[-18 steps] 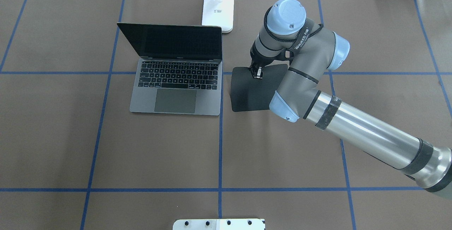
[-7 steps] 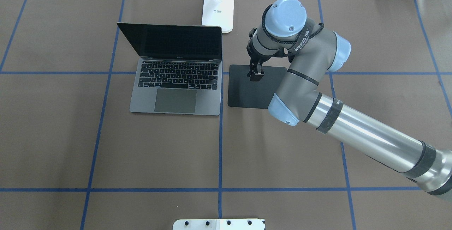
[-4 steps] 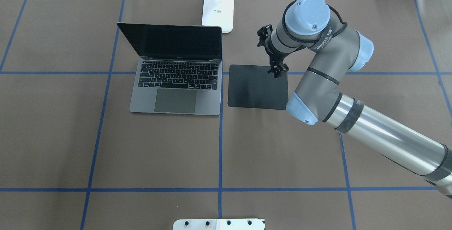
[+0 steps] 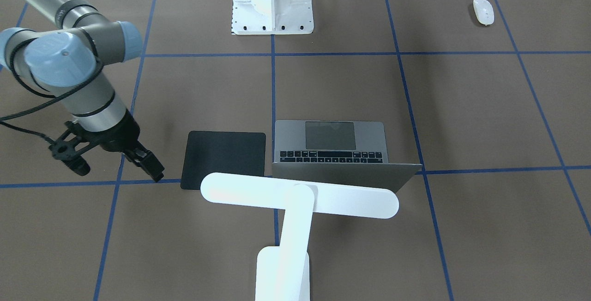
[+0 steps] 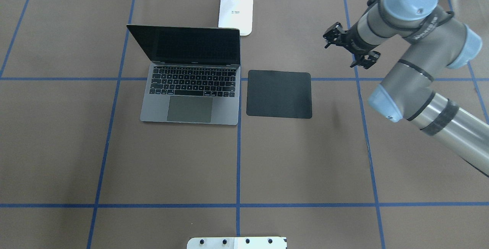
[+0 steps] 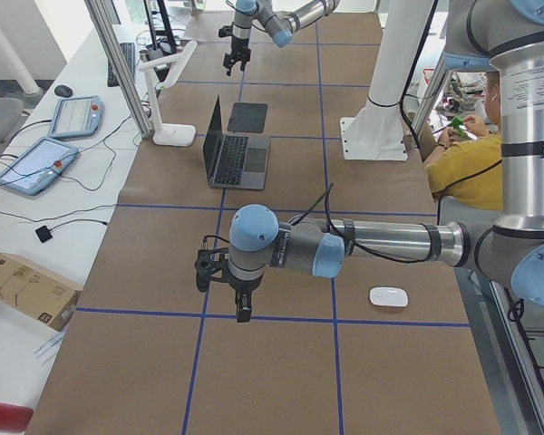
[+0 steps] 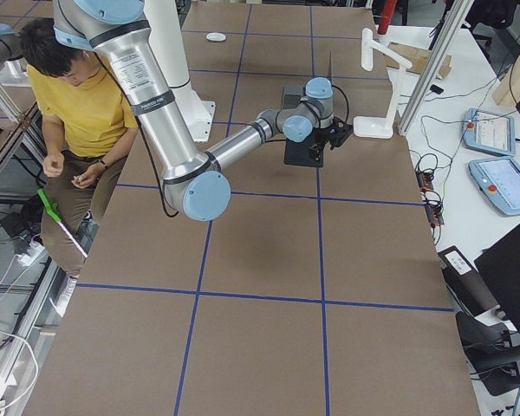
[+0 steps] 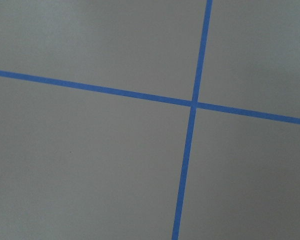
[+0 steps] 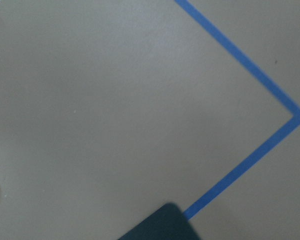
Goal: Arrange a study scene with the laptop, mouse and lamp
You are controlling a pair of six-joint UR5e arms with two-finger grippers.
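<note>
You'll find the mouse [image 4: 483, 11] near the tabletop's robot-side edge, toward its left end. It is close to the left claw [image 6: 242, 308] and far from the right claw [image 4: 154, 171], which hovers beside the black pad [image 5: 279, 94]. Both claws are wide open.

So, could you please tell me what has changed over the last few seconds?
The right gripper laid the black pad flat beside the laptop, let go and withdrew toward the robot's right. The laptop and the lamp stayed put.
</note>
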